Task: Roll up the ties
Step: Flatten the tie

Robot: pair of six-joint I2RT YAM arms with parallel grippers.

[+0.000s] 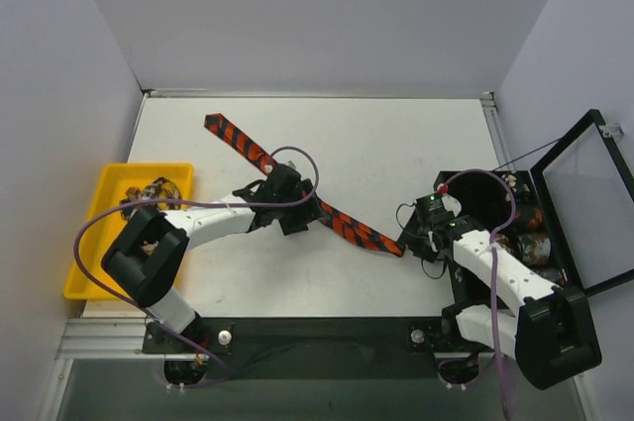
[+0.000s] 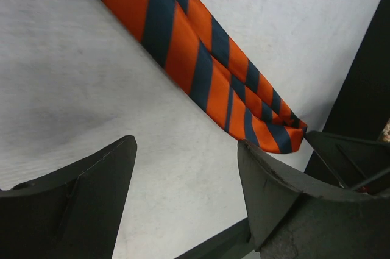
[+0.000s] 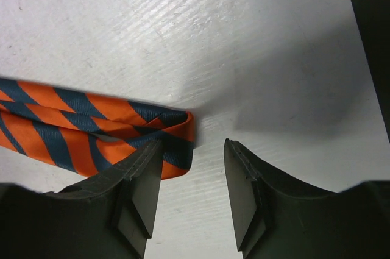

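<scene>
One orange-and-black striped tie [image 1: 349,228] lies flat on the table [image 1: 396,154], running diagonally from far left to near right. Left gripper [image 2: 186,143]: fingers apart, at its middle. Right gripper [image 3: 193,144]: fingers apart, at its near-right end.

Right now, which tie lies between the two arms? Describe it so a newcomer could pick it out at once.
On the white table, look between the two arms: a long flat strip runs diagonally from upper left down to the right gripper. That is the tie, the only thing with orange-red and dark diagonal stripes, and much wider than the thin purple cable looping nearby.
</scene>
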